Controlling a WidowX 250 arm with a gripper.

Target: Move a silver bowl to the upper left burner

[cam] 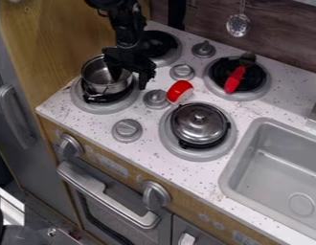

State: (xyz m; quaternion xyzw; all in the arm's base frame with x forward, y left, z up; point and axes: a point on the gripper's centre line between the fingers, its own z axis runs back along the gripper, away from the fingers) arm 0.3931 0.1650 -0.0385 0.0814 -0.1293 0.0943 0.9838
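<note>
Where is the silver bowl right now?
In the camera view, the silver bowl sits on the lower left burner, toward the picture's left, with the gripper over its right rim.

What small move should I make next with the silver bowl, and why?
Probably close the end effector on the right rim of the silver bowl: its fingers stand apart, one inside, one outside, with the bowl on the lower left burner.
</note>
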